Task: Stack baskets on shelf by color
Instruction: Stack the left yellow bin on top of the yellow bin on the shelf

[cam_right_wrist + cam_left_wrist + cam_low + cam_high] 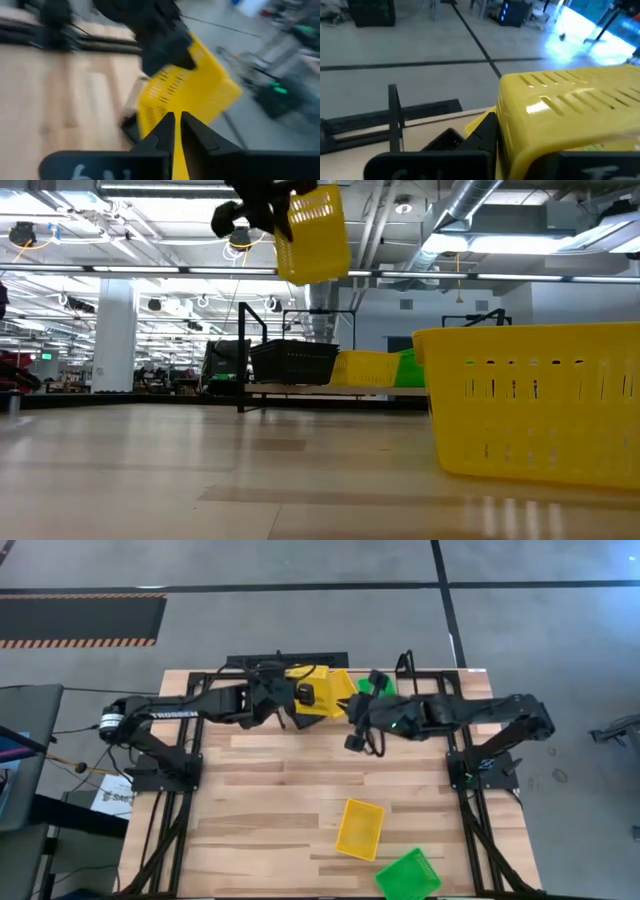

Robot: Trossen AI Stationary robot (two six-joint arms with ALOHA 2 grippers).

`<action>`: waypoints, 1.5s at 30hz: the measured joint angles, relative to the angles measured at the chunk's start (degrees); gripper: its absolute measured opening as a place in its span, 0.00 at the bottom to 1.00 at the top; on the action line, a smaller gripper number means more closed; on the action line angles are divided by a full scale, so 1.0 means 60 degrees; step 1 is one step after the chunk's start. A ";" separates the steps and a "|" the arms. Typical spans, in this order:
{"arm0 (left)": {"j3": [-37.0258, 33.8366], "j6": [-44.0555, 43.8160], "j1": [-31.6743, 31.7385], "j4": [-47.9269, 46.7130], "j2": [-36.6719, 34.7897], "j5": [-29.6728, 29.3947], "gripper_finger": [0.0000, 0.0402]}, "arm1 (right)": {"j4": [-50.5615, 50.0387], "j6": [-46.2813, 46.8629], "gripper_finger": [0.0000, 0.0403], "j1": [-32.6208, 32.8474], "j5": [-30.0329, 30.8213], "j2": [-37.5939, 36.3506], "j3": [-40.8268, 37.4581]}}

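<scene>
The yellow basket point(312, 232) in hand hangs in the air above the shelf point(330, 670), at the 12 o'clock edge of the counter point(290, 800). The left gripper point(300, 692) holds it, fingers clamped on its rim. In the high view it sits tilted over another yellow basket point(368, 368) already on the shelf.

On the shelf the low view shows a black basket point(292, 361), the yellow one beside it and a green basket point(408, 366) next along, three abreast. Whether any of these is a nested stack of several cannot be told from here.

Two baskets wait loose on the counter toward 5 o'clock: a second loose yellow basket point(360, 828), and a green one point(408, 875) just beside it at the counter's near edge.

So the count that shows: three yellow (one held, one shelved, one loose), two green, one black. By my reading the task is well along: the held yellow has yet to be set down on its stack, and the two loose baskets are still to be fetched.

The right gripper point(355, 735) hangs just right of the held basket, near the shelf, just letting go of its rim; its fingers point(197, 135) stand nearly together, a thin gap between them.
</scene>
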 joint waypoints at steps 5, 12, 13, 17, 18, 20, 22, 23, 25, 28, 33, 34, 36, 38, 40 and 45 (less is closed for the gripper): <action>-0.0007 0.1061 0.0246 0.1275 -0.0018 0.0684 0.00 | -0.0355 0.0718 0.24 0.0040 0.1240 0.0415 -0.0018; -0.0003 0.1969 0.0257 0.1954 -0.0018 0.0950 0.00 | -0.0066 0.1394 0.48 -0.0077 0.2304 0.0720 0.0007; -0.0003 0.1988 0.0257 0.1939 -0.0018 0.0998 0.00 | -0.0109 0.1553 0.51 -0.0077 0.2411 0.0692 -0.0015; -0.0003 0.2111 0.0257 0.2002 -0.0018 0.1265 0.00 | 0.0168 0.2033 0.59 -0.0142 0.2645 0.0876 -0.0015; -0.0003 0.2167 0.0257 0.2073 -0.0018 0.1351 0.00 | 0.0315 0.2058 0.60 -0.0188 0.2694 0.0982 -0.0016; -0.0003 0.2320 0.0264 0.2282 -0.0018 0.1497 0.00 | 0.0510 0.2129 0.60 -0.0304 0.2777 0.1211 0.0009; -0.0007 0.2439 0.0304 0.2402 -0.0018 0.1591 0.00 | 0.0766 0.2109 0.59 -0.0435 0.2891 0.1502 0.0005; -0.0009 0.2521 0.0315 0.2386 -0.0018 0.1580 0.00 | 0.0819 0.2087 0.58 -0.0491 0.2936 0.1641 0.0007; -0.0012 0.2587 0.0295 0.2160 -0.0018 0.1560 0.00 | 0.0777 0.2084 0.57 -0.0594 0.3045 0.1798 -0.0014; -0.0022 0.2432 0.0253 0.1908 -0.0042 0.1668 0.00 | 0.0834 0.2073 0.53 -0.0680 0.3810 0.1942 -0.0004; -0.0022 0.2284 0.0157 0.1954 -0.0048 0.1988 0.00 | 0.1051 0.1788 0.42 -0.0831 0.4579 0.1795 -0.0004; -0.0022 0.2252 0.0159 0.1995 -0.0046 0.2088 0.00 | 0.1133 0.1767 0.38 -0.0831 0.4617 0.1764 0.0000; -0.0022 0.2245 0.0141 0.2035 -0.0055 0.2193 0.00 | 0.1095 0.1753 0.30 -0.0871 0.4793 0.1727 0.0004; -0.0022 0.2245 0.0096 0.2035 -0.0051 0.2279 0.00 | 0.0987 0.1666 0.19 -0.0923 0.4746 0.1611 -0.0007; -0.0022 0.2245 0.0062 0.2030 -0.0055 0.2279 0.00 | 0.1013 0.1406 0.07 -0.0958 0.4526 0.1471 0.0007; -0.0022 0.2579 0.0046 0.2554 -0.0055 0.2395 0.00 | 0.0793 0.1374 0.01 -0.1002 0.4119 0.1146 0.0009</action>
